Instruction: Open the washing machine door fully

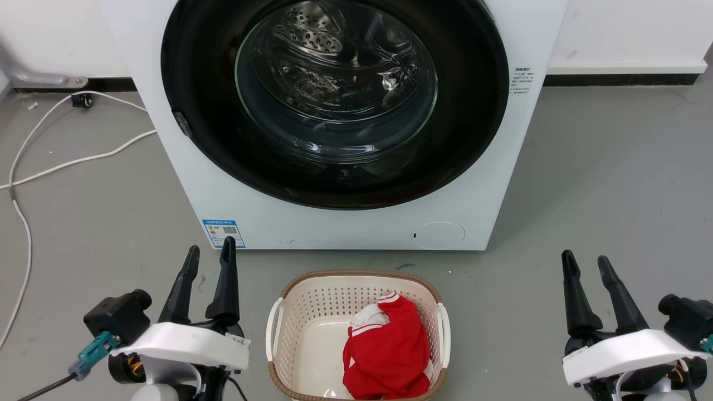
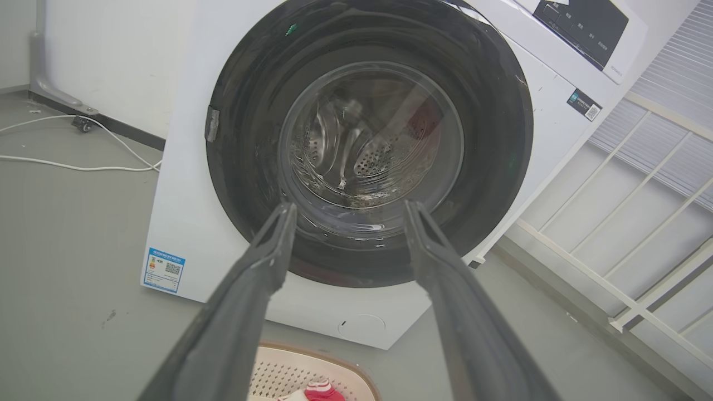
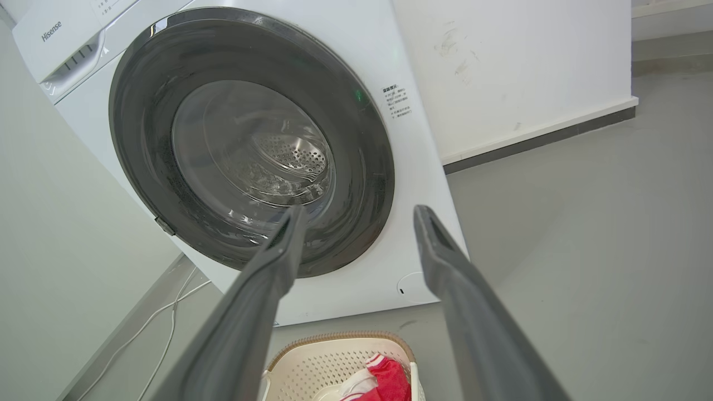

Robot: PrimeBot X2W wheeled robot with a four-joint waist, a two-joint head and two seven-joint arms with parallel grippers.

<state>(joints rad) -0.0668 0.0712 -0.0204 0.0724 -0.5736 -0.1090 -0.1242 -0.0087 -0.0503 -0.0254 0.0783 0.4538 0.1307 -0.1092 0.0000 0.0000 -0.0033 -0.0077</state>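
Floor: you are looking down at a plain grey floor (image 1: 613,167) that runs under and around the washing machine.
Washing machine: the white box-shaped front-loading washing machine (image 1: 334,228) stands against a white wall; take it as your landmark.
Washing machine door: the large round glossy black washing machine door (image 1: 334,83) with its bulging clear glass window fills most of the machine's front. It lies flat against that front, closed, and you can see the perforated steel drum through the glass. Both wrist views face it (image 2: 370,139) (image 3: 250,145).
Basket: a cream perforated plastic laundry basket (image 1: 328,301) with a brown woven rim sits on the floor just in front of the machine, below the door.
Left gripper: your left gripper (image 1: 210,248) hangs in front of the machine's lower left corner, well clear of the door. Its two dark fingers stand apart with nothing between them (image 2: 350,207).
Right gripper: your right gripper (image 1: 586,258) hangs in front of the machine and out past its right side, apart from the door. Its fingers are spread and empty as well (image 3: 361,210).
Garment: a crumpled red garment with white stripes (image 1: 387,351) lies inside the basket in front of the machine.
Cable: a thin white cable (image 1: 72,161) trails over the floor to the left of the machine.
Round cap: a white round cap (image 1: 438,235) sits flush in the machine's front, below the door towards the right.
Sticker: a small blue-edged label sticker (image 1: 223,232) is stuck on the machine's lower left corner.
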